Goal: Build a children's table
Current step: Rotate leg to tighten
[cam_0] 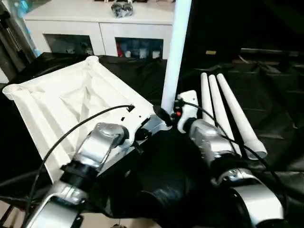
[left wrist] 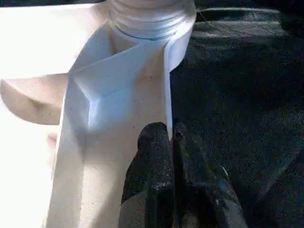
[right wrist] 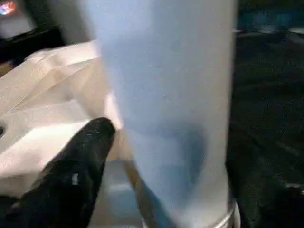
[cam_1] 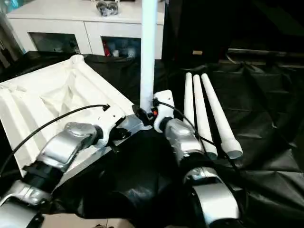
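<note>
— How far along was it?
— One long white tubular plastic leg [cam_0: 175, 52] stood upright in the near corner socket of the white ribbed square tabletop [cam_0: 61, 102], lying underside-up on the black-draped work table [cam_0: 280, 118]. Three smooth legs [cam_0: 223, 109] lay waiting beside it.
— The grippers?
— Right gripper [right wrist: 156, 142] clasped the standing leg; left gripper [left wrist: 172, 142] pinched the top's thin rim.
</note>
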You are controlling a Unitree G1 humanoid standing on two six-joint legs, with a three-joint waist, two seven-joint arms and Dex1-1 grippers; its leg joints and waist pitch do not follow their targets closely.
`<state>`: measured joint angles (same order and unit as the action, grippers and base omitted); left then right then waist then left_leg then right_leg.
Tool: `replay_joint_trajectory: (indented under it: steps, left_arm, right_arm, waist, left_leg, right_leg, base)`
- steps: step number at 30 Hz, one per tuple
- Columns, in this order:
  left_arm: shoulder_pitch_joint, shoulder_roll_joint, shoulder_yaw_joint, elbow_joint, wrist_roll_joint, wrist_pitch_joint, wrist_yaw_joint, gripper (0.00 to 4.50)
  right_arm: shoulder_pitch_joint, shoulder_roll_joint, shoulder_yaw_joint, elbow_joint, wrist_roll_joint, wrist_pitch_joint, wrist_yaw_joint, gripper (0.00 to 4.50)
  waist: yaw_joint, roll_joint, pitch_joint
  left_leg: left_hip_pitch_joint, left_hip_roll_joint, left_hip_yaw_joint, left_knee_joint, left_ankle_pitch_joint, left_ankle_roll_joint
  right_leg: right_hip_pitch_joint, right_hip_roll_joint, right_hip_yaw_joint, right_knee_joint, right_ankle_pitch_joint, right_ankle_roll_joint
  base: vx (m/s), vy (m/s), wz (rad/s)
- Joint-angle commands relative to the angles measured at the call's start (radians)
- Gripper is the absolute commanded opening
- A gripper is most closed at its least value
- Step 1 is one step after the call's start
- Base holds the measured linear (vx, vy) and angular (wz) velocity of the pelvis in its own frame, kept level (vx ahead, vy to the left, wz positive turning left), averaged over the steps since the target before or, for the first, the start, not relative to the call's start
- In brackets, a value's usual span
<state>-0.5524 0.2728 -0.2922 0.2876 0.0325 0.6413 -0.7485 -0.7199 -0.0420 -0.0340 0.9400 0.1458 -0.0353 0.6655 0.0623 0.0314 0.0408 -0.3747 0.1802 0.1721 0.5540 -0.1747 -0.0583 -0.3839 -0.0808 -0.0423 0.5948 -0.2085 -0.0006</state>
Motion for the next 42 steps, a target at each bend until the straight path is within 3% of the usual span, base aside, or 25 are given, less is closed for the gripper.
replay_joint_trajectory:
  steps: [1, 2, 3, 6, 8, 13, 15, 18, 20, 27, 29, 35, 38, 39, 40, 41, 42]
  left_arm:
    - [-0.018, -0.009, -0.022, -0.061, -0.037, -0.055, -0.046, 0.0]
    - [-0.007, 0.006, -0.026, -0.069, -0.044, -0.078, -0.076, 0.0]
    - [-0.007, 0.006, -0.026, -0.069, -0.044, -0.078, -0.076, 0.0]
    - [0.009, 0.043, -0.035, -0.079, -0.05, -0.102, -0.13, 0.0]
    - [0.013, 0.062, -0.04, -0.08, -0.048, -0.12, -0.152, 0.0]
    - [0.025, 0.098, -0.047, -0.099, -0.061, -0.145, -0.216, 0.0]
    - [0.036, 0.13, -0.06, -0.117, -0.067, -0.156, -0.266, 0.0]
    - [0.049, 0.161, -0.074, -0.138, -0.079, -0.174, -0.321, 0.0]
    - [0.053, 0.171, -0.078, -0.145, -0.083, -0.175, -0.337, 0.0]
    - [0.059, 0.195, -0.084, -0.149, -0.083, -0.185, -0.374, 0.0]
    - [0.058, 0.196, -0.082, -0.145, -0.082, -0.188, -0.377, 0.0]
    - [0.058, 0.191, -0.071, -0.138, -0.086, -0.179, -0.363, 0.0]
    - [0.059, 0.184, -0.066, -0.133, -0.087, -0.168, -0.351, 0.0]
    - [0.059, 0.184, -0.066, -0.133, -0.087, -0.168, -0.351, 0.0]
    - [0.059, 0.175, -0.061, -0.126, -0.086, -0.162, -0.336, 0.0]
    - [0.043, 0.125, -0.038, -0.08, -0.072, -0.14, -0.251, 0.0]
    - [0.043, 0.125, -0.038, -0.08, -0.072, -0.14, -0.251, 0.0]
  right_arm:
    - [0.037, 0.007, 0.069, 0.001, -0.028, 0.037, 0.087, 3.88]
    - [0.065, -0.042, 0.105, -0.072, -0.032, 0.043, 0.184, 3.88]
    - [0.065, -0.042, 0.105, -0.072, -0.032, 0.043, 0.184, 3.88]
    - [0.111, -0.127, 0.16, -0.173, -0.049, 0.049, 0.323, 3.88]
    - [0.128, -0.16, 0.18, -0.207, -0.055, 0.066, 0.374, 3.88]
    - [0.142, -0.199, 0.198, -0.232, -0.065, 0.078, 0.419, 3.88]
    - [0.15, -0.215, 0.21, -0.25, -0.066, 0.085, 0.429, 3.88]
    - [0.159, -0.225, 0.22, -0.274, -0.073, 0.098, 0.44, 3.88]
    - [0.16, -0.226, 0.223, -0.277, -0.075, 0.101, 0.443, 3.63]
    - [0.171, -0.234, 0.246, -0.3, -0.081, 0.116, 0.456, 3.1]
    - [0.17, -0.234, 0.246, -0.303, -0.077, 0.122, 0.456, 2.93]
    - [0.183, -0.222, 0.249, -0.31, -0.071, 0.135, 0.462, 2.79]
    - [0.185, -0.209, 0.24, -0.304, -0.063, 0.144, 0.443, 2.77]
    - [0.185, -0.209, 0.24, -0.304, -0.063, 0.144, 0.443, 2.77]
    - [0.185, -0.197, 0.231, -0.297, -0.061, 0.146, 0.419, 2.77]
    - [0.168, -0.139, 0.191, -0.232, -0.076, 0.148, 0.259, 2.77]
    - [0.168, -0.139, 0.191, -0.232, -0.076, 0.148, 0.259, 2.77]
  waist:
    - [0.006, 0.004, -0.05]
    - [0.009, 0.007, -0.052]
    - [0.014, 0.007, -0.058]
    - [0.03, 0.013, -0.069]
    - [0.033, 0.01, -0.069]
    - [0.037, 0.011, -0.065]
    - [0.035, 0.013, -0.061]
    - [0.034, 0.015, -0.061]
    - [0.04, 0.015, -0.063]
    - [0.043, 0.014, -0.059]
    - [0.043, 0.009, -0.06]
    - [0.045, 0.004, -0.063]
    - [0.045, 0.01, -0.064]
    - [0.043, 0.008, -0.063]
    - [0.043, 0.008, -0.062]
    - [0.039, 0.009, -0.058]
    - [0.039, 0.009, -0.058]
  left_leg:
    - [0.011, 0.049, -0.013, -0.072, -0.279, 0.016]
    - [0.01, 0.048, -0.011, -0.065, -0.22, 0.033]
    - [0.008, 0.046, -0.009, -0.056, -0.166, 0.052]
    - [0.003, 0.044, -0.006, -0.031, -0.008, 0.111]
    - [0.004, 0.043, -0.005, -0.028, 0.002, 0.124]
    - [0.003, 0.047, -0.004, -0.031, -0.065, 0.114]
    - [0.008, 0.051, -0.006, -0.039, -0.124, 0.08]
    - [0.01, 0.051, -0.006, -0.04, -0.139, 0.063]
    - [0.01, 0.049, -0.003, -0.036, -0.122, 0.059]
    - [0.009, 0.049, -0.004, -0.037, -0.164, 0.038]
    - [0.009, 0.048, -0.004, -0.037, -0.159, 0.039]
    - [0.006, 0.047, -0.003, -0.03, -0.108, 0.06]
    - [0.007, 0.047, -0.004, -0.029, -0.111, 0.062]
    - [0.006, 0.047, -0.003, -0.029, -0.114, 0.061]
    - [0.006, 0.047, -0.004, -0.03, -0.123, 0.057]
    - [0.007, 0.047, -0.003, -0.034, -0.15, 0.041]
    - [0.007, 0.047, -0.003, -0.034, -0.15, 0.041]
  right_leg:
    - [0.027, -0.062, 0.037, -0.077, -0.171, -0.214]
    - [0.032, -0.06, 0.033, -0.068, -0.083, -0.235]
    - [0.038, -0.058, 0.031, -0.059, 0.002, -0.246]
    - [0.038, -0.049, 0.024, -0.031, 0.244, -0.276]
    - [0.041, -0.047, 0.022, -0.027, 0.281, -0.286]
    - [0.041, -0.051, 0.02, -0.034, 0.177, -0.288]
    - [0.039, -0.054, 0.022, -0.04, 0.082, -0.282]
    - [0.038, -0.053, 0.024, -0.042, 0.051, -0.282]
    - [0.037, -0.051, 0.024, -0.037, 0.077, -0.288]
    - [0.034, -0.053, 0.028, -0.039, 0.011, -0.268]
    - [0.036, -0.054, 0.029, -0.038, 0.008, -0.267]
    - [0.036, -0.053, 0.028, -0.03, 0.049, -0.269]
    - [0.034, -0.052, 0.027, -0.03, 0.046, -0.271]
    - [0.034, -0.051, 0.028, -0.031, 0.045, -0.271]
    - [0.034, -0.052, 0.028, -0.031, 0.034, -0.27]
    - [0.031, -0.055, 0.031, -0.036, -0.004, -0.27]
    - [0.031, -0.055, 0.031, -0.036, -0.004, -0.27]
  base:
    - [0.0, 0.0, 0.0]
    - [0.0, 0.0, 0.0]
    - [0.053, -0.004, 0.02]
    - [0.043, -0.001, 0.0]
    - [0.0, 0.0, 0.0]
    - [0.0, 0.0, 0.0]
    - [0.0, 0.0, 0.0]
    - [0.0, 0.0, 0.0]
    - [0.0, 0.0, 0.0]
    - [0.0, 0.0, 0.0]
    - [0.0, 0.0, 0.0]
    - [0.0, 0.0, 0.0]
    - [0.0, 0.0, 0.0]
    - [0.0, 0.0, 0.0]
    - [0.0, 0.0, 0.0]
    - [0.0, 0.0, 0.0]
    - [0.0, 0.0, 0.0]
